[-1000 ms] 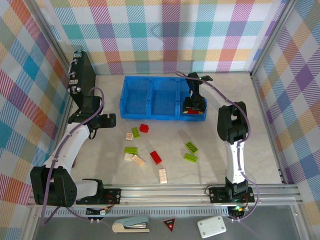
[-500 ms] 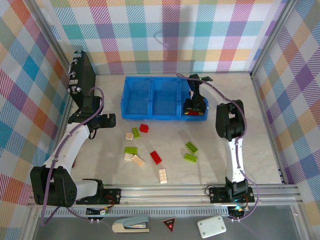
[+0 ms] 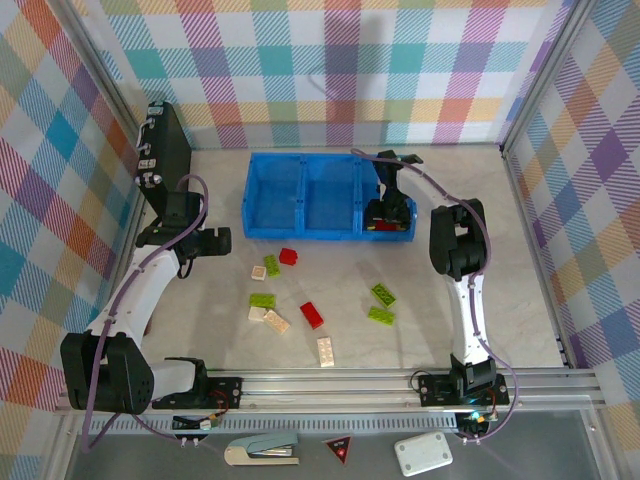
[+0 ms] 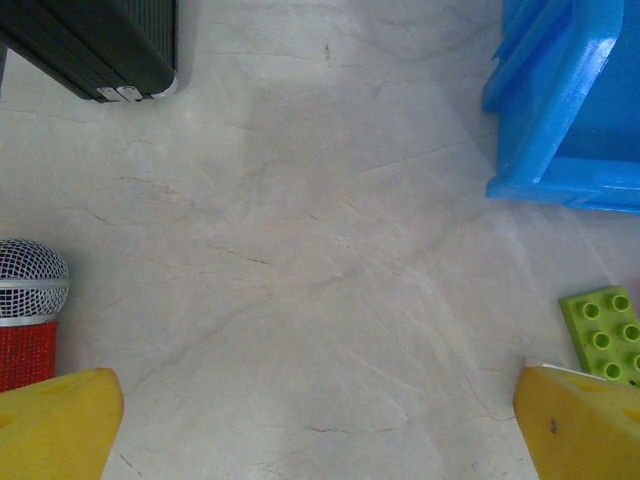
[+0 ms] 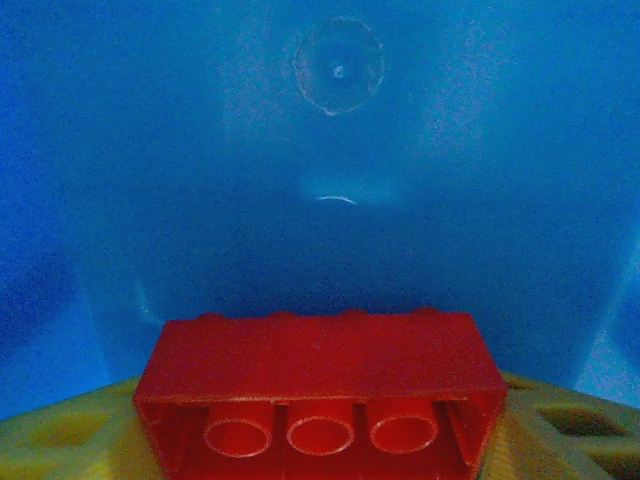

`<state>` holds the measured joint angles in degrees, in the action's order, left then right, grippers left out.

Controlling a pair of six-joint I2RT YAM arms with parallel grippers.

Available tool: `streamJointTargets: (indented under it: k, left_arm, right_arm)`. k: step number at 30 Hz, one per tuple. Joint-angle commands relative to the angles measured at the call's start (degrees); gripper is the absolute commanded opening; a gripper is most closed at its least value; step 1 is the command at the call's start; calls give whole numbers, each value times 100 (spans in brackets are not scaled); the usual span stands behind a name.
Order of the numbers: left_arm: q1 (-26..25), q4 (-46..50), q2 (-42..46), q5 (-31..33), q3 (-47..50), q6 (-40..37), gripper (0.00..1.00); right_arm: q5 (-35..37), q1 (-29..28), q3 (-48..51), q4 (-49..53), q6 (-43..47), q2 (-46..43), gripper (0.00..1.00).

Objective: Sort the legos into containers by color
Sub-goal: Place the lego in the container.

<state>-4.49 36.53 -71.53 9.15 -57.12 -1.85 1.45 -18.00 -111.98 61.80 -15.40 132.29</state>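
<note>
My right gripper (image 3: 386,215) reaches down into the right-hand compartment of the blue tray (image 3: 300,236), opening to release a red lego (image 5: 320,385), hollow side toward the camera just above the blue floor (image 5: 340,150). Yellow fingers (image 5: 60,440) flank the brick. My left gripper (image 3: 212,240) hovers open over bare table left of the tray, with nothing between its fingers (image 4: 60,425). A green lego (image 4: 605,330) lies by its right finger. Loose on the table are red legos (image 3: 289,256) (image 3: 312,315), green ones (image 3: 383,294) (image 3: 262,299) and cream ones (image 3: 326,351) (image 3: 276,322).
A black flat case (image 3: 165,150) leans at the far left, near the plaid wall. A stapler (image 3: 262,450), a red triangle sign (image 3: 338,449) and a white box (image 3: 423,453) lie beyond the near rail. A mesh-headed red object (image 4: 30,310) sits beside my left finger.
The right arm has shifted slightly left and sunk a little deeper into the right compartment with the red lego. The left arm has not moved.
</note>
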Motion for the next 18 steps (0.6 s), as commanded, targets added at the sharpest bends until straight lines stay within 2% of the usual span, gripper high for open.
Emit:
streamJointTargets:
  k: [1,11,18]
  left_arm:
    - [-30,157,0,78,52,-75,100]
    - [-25,231,-82,-26,-1,-10,100]
    - [-26,307,-21,-345,-99,245,100]
  right_arm:
    - [-83,17,-148,157,19,-185,71]
    - [21,12,-215,338,-19,-427,74]
    - [76,-36,-65,378,-81,-785,74]
